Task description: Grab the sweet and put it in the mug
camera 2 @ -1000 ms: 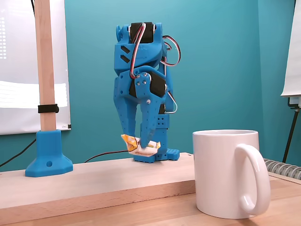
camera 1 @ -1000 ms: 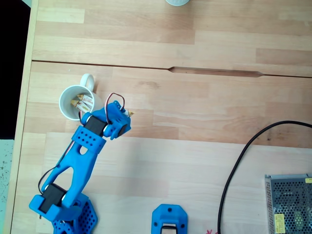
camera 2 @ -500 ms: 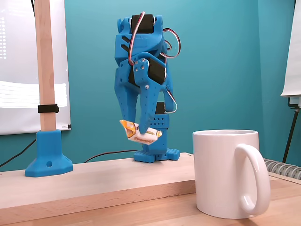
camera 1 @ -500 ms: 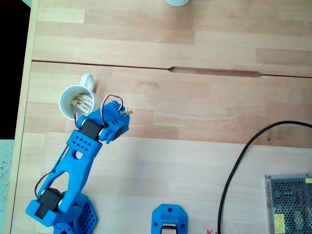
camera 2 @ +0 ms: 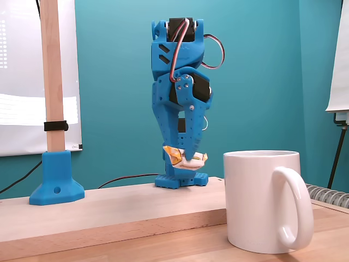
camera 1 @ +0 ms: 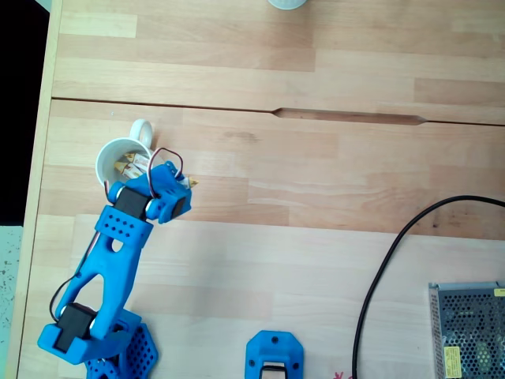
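In a fixed view from table level, the blue gripper [camera 2: 184, 157] hung in the air, clamped on the sweet [camera 2: 185, 157] — held clear of the wooden table [camera 2: 109, 210], left of the white mug [camera 2: 262, 199]. From above, the gripper [camera 1: 175, 180] overlapped the mug's [camera 1: 110, 158] right rim — other sweets [camera 1: 134, 164] lay inside.

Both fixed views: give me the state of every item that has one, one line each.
pincer: shut on the sweet, raised off the table, near the mug.
sweet: held in the air, not yet in the mug.
mug: upright on the table; in the top-down fixed view, wrapped sweets already lie inside.
black cable: lying loose across the table.
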### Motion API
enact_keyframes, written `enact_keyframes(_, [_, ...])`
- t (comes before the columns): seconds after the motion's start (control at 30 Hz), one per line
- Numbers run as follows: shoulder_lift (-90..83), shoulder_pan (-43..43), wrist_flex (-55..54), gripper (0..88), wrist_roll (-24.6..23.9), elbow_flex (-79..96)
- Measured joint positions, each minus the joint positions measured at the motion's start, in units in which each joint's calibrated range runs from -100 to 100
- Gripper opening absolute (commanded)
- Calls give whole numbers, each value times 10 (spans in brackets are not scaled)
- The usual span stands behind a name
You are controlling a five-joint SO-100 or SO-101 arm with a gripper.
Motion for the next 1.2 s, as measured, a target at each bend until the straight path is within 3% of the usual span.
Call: enact_keyframes(1.2, [-84, -93, 10, 31, -35, 27])
